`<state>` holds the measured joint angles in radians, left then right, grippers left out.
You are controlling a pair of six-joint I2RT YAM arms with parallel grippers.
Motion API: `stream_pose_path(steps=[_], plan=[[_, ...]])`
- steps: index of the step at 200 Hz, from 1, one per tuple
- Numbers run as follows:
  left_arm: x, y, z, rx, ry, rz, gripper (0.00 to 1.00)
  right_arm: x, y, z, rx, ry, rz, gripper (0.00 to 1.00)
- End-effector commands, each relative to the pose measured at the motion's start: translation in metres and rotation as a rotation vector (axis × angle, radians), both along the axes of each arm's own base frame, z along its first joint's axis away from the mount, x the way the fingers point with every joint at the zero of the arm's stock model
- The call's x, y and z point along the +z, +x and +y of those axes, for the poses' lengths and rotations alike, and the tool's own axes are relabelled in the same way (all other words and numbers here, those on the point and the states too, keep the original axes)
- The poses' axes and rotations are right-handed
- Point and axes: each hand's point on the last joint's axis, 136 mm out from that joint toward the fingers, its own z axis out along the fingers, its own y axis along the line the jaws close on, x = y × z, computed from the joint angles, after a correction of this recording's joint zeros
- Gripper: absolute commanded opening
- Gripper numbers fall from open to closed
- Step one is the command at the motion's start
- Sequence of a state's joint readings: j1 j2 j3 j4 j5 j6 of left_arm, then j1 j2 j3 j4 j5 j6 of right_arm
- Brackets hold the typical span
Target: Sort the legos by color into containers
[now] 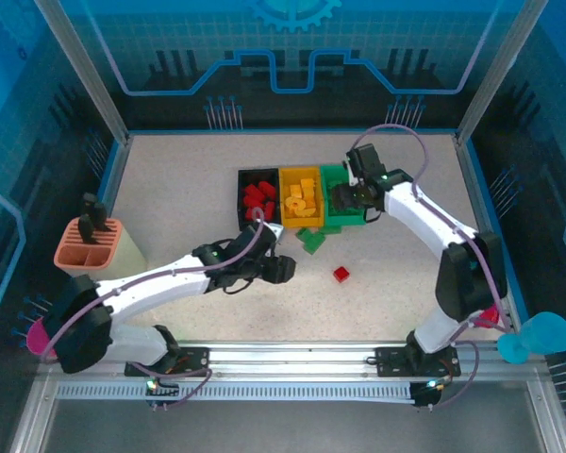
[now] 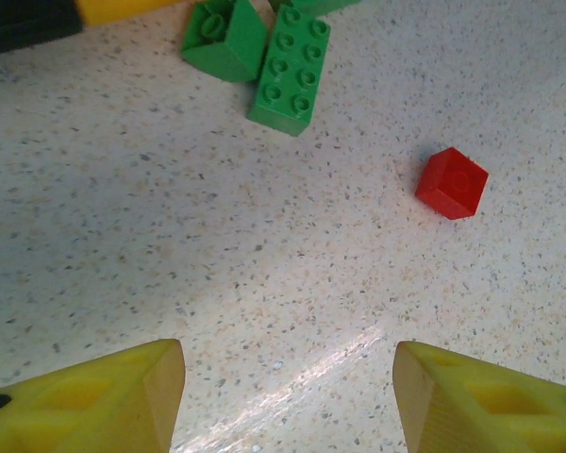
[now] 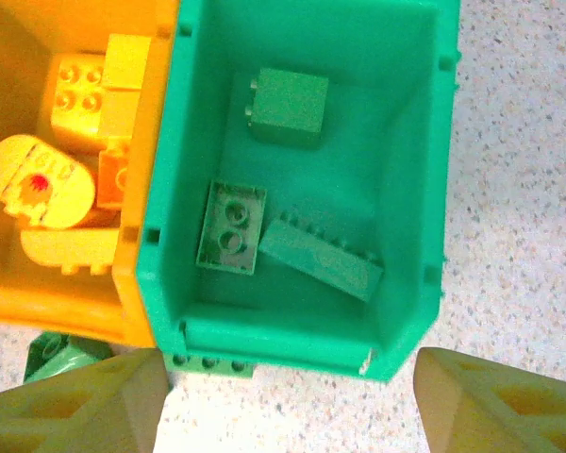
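Most legos (image 1: 300,196) sat binned, the right pincer (image 3: 288,401) open and empty over the green bin (image 3: 434,189), but a red brick (image 2: 451,182) at one o'clock and green bricks (image 2: 291,68) at twelve of the open, empty left pincer (image 2: 288,401) lay unsorted on the counter (image 2: 151,236).

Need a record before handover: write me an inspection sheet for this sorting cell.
Surface: speckled table, no spills seen.
Job's things: black bin holds red legos, yellow bin yellow legos, green bin three green legos; loose green legos and one red lego lie on the table.
Clutter: orange-topped holder, pink cup, blue cup at the edges.
Jaws: left jaws open over the table; right jaws open above the green bin; both empty.
Cables: purple cable along each arm, no snag seen.
Surroundings: metal frame, blue-lit panels.
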<state>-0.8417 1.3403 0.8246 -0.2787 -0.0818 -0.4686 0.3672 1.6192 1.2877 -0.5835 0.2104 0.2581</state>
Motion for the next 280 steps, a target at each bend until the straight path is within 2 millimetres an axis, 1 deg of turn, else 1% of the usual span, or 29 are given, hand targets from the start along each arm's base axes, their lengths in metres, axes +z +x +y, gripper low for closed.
stream_pose_path(steps=[1,19,43,68,100,146,181,209,234,280], plan=[[0.005,0.006,-0.022,-0.053,0.017,-0.018,0.62,0.009,-0.013,0.004,-0.002,0.062,-0.042,0.71],[-0.003,0.008,-0.036,-0.083,0.058,-0.002,0.61,0.010,-0.025,0.000,-0.006,0.074,-0.052,0.71],[-0.014,0.013,-0.047,-0.096,0.114,0.030,0.61,0.012,-0.037,-0.004,-0.007,0.091,-0.069,0.71],[-0.026,0.022,-0.053,-0.077,0.173,0.056,0.61,0.014,-0.047,-0.007,-0.002,0.099,-0.082,0.71],[-0.042,0.038,-0.052,-0.036,0.269,0.065,0.62,0.012,-0.055,-0.011,-0.004,0.113,-0.090,0.71],[-0.058,0.056,-0.058,-0.033,0.348,0.074,0.63,0.005,-0.062,-0.014,-0.007,0.128,-0.089,0.71],[-0.069,0.071,-0.054,-0.012,0.368,0.097,0.64,0.004,-0.065,-0.019,-0.015,0.135,-0.093,0.71],[-0.078,0.078,-0.052,-0.012,0.380,0.109,0.64,0.004,-0.067,-0.022,-0.022,0.147,-0.101,0.71],[-0.083,0.083,-0.055,-0.017,0.378,0.118,0.64,0.004,-0.069,-0.024,-0.025,0.154,-0.103,0.70],[-0.084,0.092,-0.065,-0.036,0.365,0.114,0.64,0.009,-0.070,-0.025,-0.031,0.167,-0.120,0.70]])
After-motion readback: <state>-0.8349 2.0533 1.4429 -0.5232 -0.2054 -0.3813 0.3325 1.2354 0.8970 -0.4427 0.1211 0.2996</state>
